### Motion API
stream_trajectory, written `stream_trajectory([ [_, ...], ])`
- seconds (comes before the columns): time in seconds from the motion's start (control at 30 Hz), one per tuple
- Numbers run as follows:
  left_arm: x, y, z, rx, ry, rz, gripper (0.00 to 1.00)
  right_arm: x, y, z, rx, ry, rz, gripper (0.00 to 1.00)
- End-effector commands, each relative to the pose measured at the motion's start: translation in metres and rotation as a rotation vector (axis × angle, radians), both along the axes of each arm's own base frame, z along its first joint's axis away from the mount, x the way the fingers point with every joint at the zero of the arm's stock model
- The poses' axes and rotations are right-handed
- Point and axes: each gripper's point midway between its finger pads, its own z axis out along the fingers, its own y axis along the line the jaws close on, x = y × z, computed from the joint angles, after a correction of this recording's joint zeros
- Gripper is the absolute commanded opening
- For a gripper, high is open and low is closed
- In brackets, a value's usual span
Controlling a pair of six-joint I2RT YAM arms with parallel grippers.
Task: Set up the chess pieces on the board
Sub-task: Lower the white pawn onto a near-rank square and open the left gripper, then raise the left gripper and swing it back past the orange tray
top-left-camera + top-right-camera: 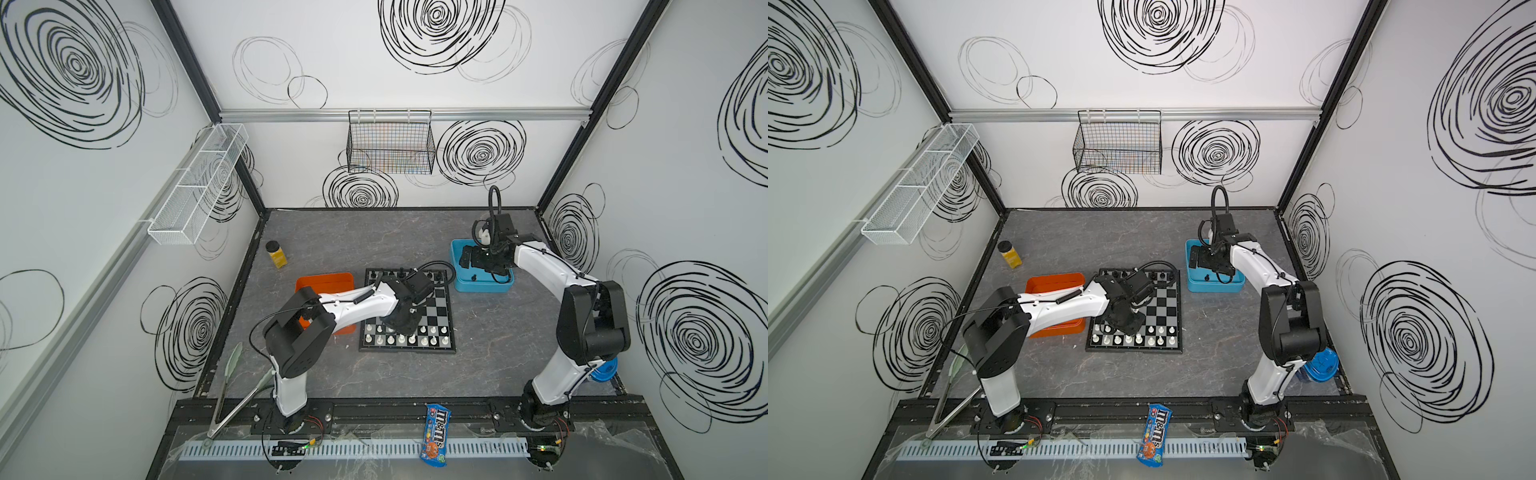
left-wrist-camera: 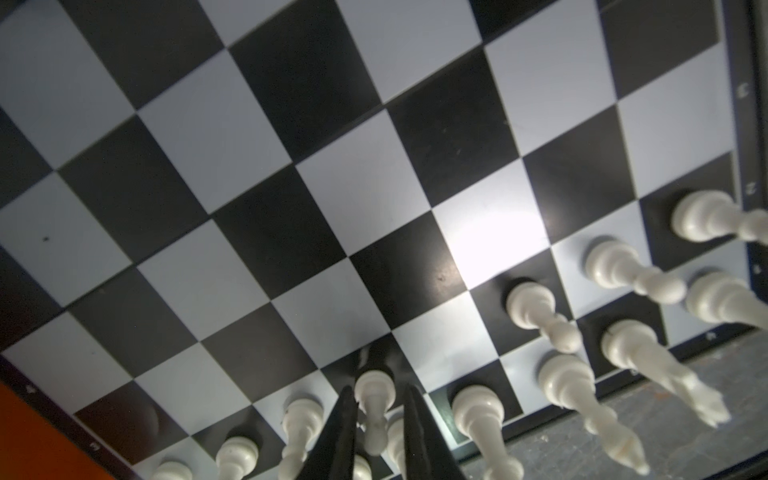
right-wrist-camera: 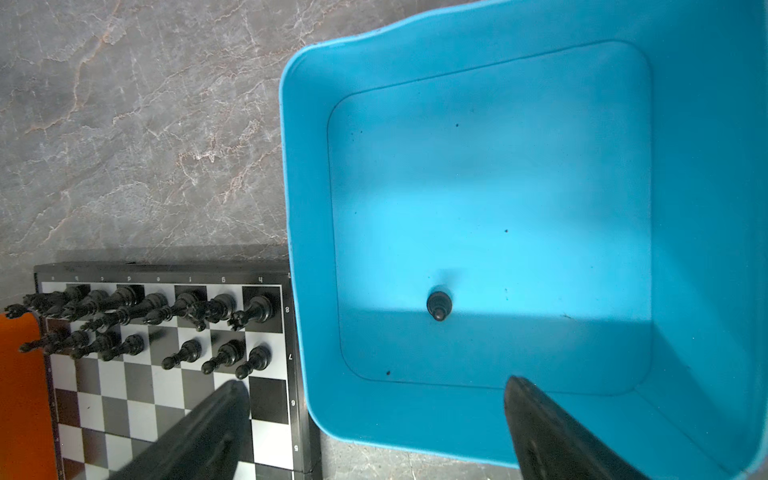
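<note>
The board point(image 1: 440, 307) point(image 1: 1167, 307) lies mid-table, white chess pieces point(image 1: 411, 340) in its two near rows and black ones point(image 1: 399, 275) point(image 3: 166, 307) in its two far rows. My left gripper point(image 2: 378, 390) hangs low over the white rows. Its jaws are slightly open on either side of a white pawn point(image 2: 374, 386) standing on a black square, with thin gaps showing. My right gripper point(image 3: 376, 384) is wide open above the blue tray point(image 3: 299, 208) point(image 1: 461, 284). A single black pawn point(image 3: 438, 303) stands upright on the tray floor, beyond the fingertips.
An orange tray point(image 1: 324, 280) sits left of the board, under my left arm. A yellow jar point(image 1: 276, 253) stands at the back left. Tongs point(image 1: 232, 390) and a candy bag point(image 1: 434, 434) lie at the front edge. A blue lidded tub point(image 1: 604, 370) sits behind my right arm.
</note>
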Motion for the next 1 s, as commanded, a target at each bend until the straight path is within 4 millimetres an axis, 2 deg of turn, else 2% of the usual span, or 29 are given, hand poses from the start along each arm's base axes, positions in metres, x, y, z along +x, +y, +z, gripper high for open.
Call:
stream_trajectory([
  [0.0,0.004,-0.006,0.01,-0.016,-0.016,0.007,0.27,0.0,-0.003,0.007,-0.001,-0.024,-0.008,1.0],
  [0.1,0.006,-0.01,0.021,-0.033,-0.029,0.002,0.29,0.0,-0.004,0.009,-0.001,-0.027,-0.01,1.0],
  [0.3,0.014,-0.018,0.055,-0.097,-0.101,-0.003,0.33,0.006,-0.005,0.022,-0.011,-0.048,-0.035,1.0],
  [0.53,0.022,-0.011,0.072,-0.128,-0.13,0.007,0.37,0.005,-0.013,0.026,-0.029,-0.059,-0.104,1.0],
  [0.77,0.037,-0.004,0.095,-0.13,-0.178,0.024,0.41,0.002,-0.011,0.024,-0.02,-0.061,-0.105,1.0],
  [0.97,0.041,0.001,0.11,-0.147,-0.212,0.054,0.45,0.001,-0.01,0.022,-0.019,-0.059,-0.093,1.0],
])
